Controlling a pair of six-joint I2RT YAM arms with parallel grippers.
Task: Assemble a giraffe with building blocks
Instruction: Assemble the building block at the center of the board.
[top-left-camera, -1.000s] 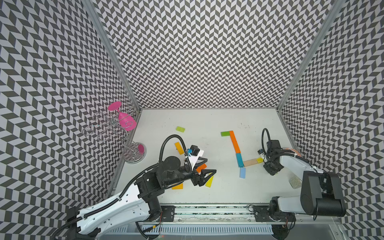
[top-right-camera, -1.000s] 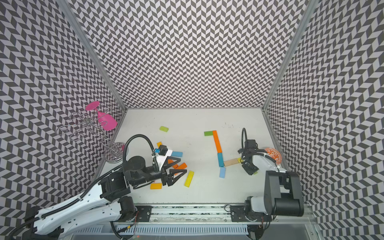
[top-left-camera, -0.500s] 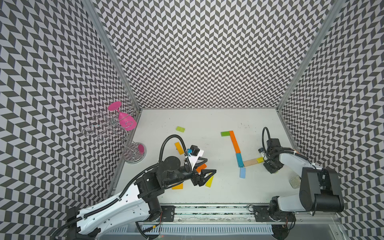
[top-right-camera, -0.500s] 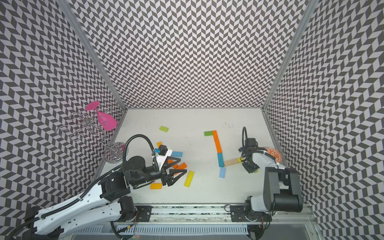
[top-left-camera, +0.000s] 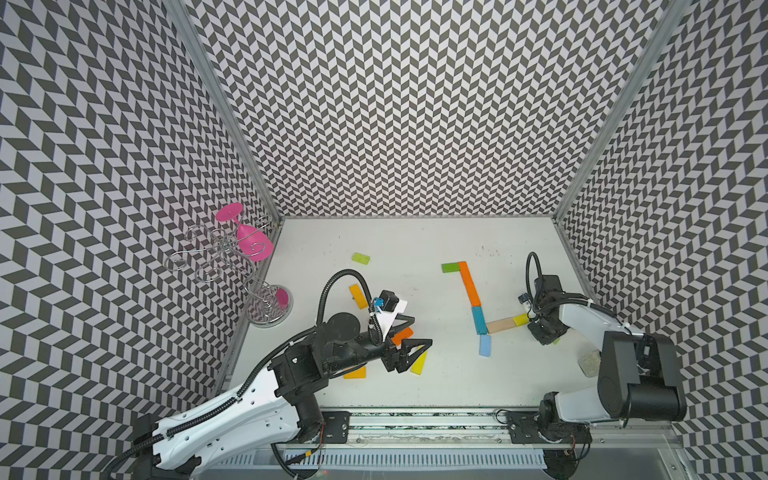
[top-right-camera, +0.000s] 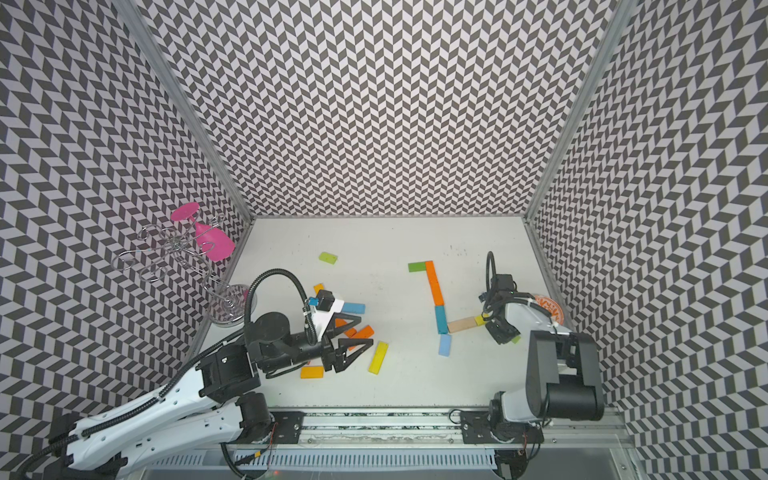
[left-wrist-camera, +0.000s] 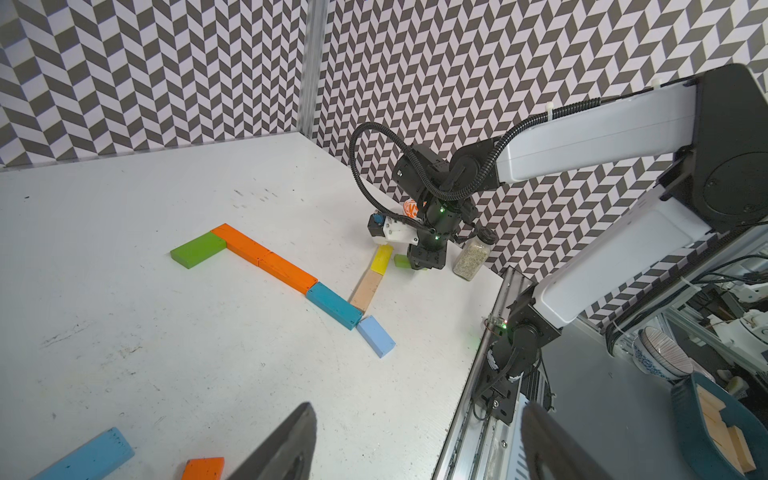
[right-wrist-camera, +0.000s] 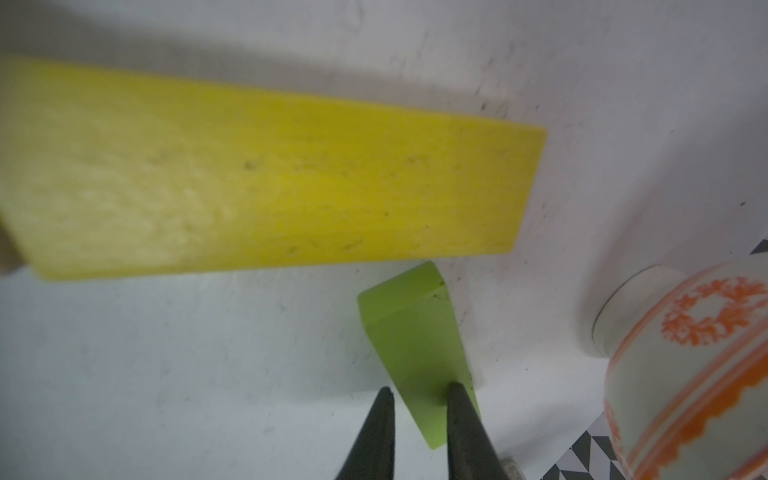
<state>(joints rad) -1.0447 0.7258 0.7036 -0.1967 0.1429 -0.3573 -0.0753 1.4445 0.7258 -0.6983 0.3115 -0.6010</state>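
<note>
The robot is working on the rear end of the giraffe (top-right-camera: 435, 286), which is lying flat on the right half of the desk (top-left-camera: 374, 249). The right tool (right-wrist-camera: 419, 388) is sitting low just right of the yellow block (right-wrist-camera: 270, 178), fingers drawn together to a slit, one fingertip (right-wrist-camera: 461, 415) lying across the small green block (right-wrist-camera: 409, 332); whether that block is being pinched I cannot tell. The next move is likely calling for a sure hold on the green piece and a gentle placing beside the yellow end without nudging the row. The left tool (top-left-camera: 422, 331) is hovering, jaws apart and empty, over loose blocks (top-left-camera: 419, 362) at near left. The figure is looking half done: a green head (top-left-camera: 453, 267), an orange neck (top-left-camera: 469, 282) running nearward into a teal block (top-left-camera: 478, 320), a pale blue leg (top-left-camera: 484, 345), a wooden body (top-left-camera: 501, 325) reaching right
</note>
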